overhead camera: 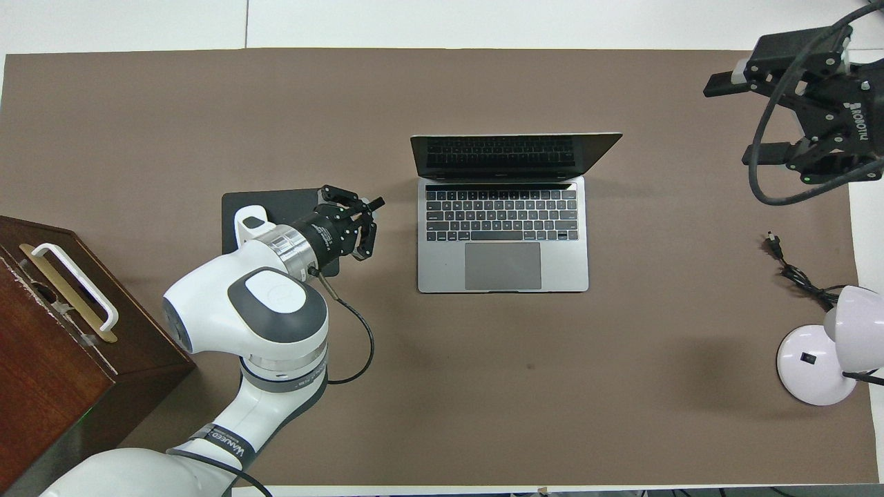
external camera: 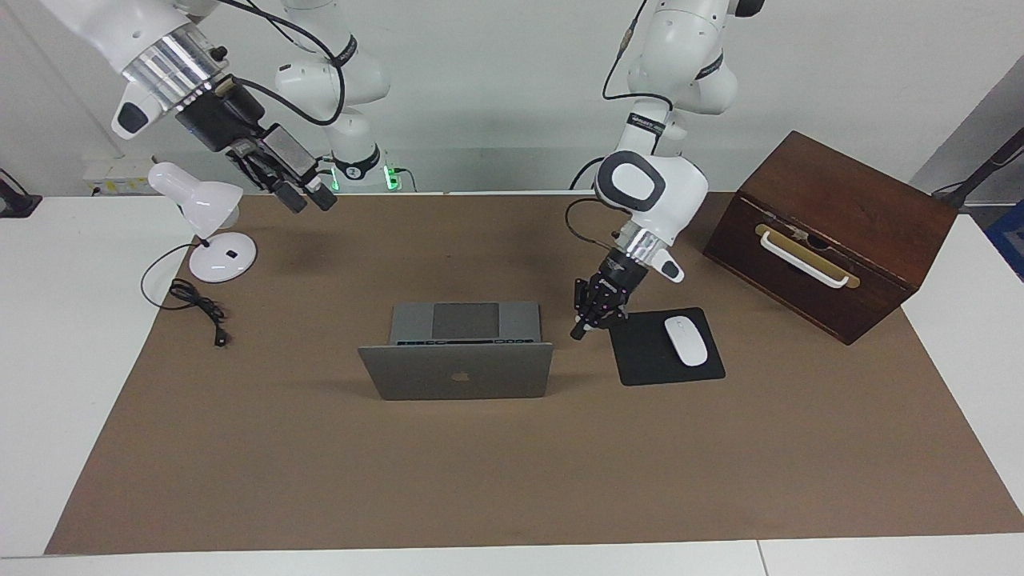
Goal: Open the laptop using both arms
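Now laptop seen open just beside left gripper, fingertips pressed together, keyboard faced toward robots, long axis set across table, right gripper spread apart, raised.

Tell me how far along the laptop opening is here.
Done: the laptop stands open, lid upright, keyboard showing. In hand: nothing; the shut left gripper hangs low between laptop and mouse pad, touching neither as far as I can see. The open right gripper is raised near the lamp. Left: seemingly only withdrawing.

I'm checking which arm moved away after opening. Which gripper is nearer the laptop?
Left. The left gripper is shut, low beside the open laptop, at the mouse pad's edge. The right gripper is open, raised near the lamp.
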Controlling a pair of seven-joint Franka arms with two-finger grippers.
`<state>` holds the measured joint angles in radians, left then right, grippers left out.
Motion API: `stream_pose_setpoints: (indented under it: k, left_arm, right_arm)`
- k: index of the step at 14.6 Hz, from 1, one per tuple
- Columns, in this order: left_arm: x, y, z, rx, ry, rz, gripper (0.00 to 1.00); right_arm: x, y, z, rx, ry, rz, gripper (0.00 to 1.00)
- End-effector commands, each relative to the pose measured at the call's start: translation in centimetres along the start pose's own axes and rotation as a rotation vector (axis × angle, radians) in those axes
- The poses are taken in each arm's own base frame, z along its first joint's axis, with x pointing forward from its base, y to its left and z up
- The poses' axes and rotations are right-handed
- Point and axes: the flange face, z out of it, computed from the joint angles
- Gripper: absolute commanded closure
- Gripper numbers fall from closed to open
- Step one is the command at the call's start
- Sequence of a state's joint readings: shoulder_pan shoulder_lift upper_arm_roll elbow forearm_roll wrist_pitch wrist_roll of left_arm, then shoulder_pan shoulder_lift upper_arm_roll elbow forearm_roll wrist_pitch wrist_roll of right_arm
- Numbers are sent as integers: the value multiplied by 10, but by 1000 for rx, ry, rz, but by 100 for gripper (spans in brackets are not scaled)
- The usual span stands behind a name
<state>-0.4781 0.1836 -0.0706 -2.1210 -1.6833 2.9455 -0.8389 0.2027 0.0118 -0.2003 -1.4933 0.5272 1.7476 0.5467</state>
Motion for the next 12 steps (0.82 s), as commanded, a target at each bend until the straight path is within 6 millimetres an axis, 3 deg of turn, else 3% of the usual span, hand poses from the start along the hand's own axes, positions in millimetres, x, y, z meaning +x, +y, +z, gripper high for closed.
stream_pose_setpoints:
  k: [1,4,8,10,12]
  left_arm:
    - [5,34,-29,-96,34,185,100]
    - [30,72,-53,-160,85,362,100]
    - [67,152,-97,-199,160,557,100]
    - [77,183,-113,-170,177,675,100]
    - [74,210,-122,-148,210,803,100]
  right_arm:
    - [2,4,-8,-100,19,-121,0]
    - [1,14,-13,-233,16,-257,0]
    - [2,30,-16,-390,3,-411,0]
    - [5,39,-22,-431,3,-452,0]
    - [3,44,-24,-473,3,-491,0]
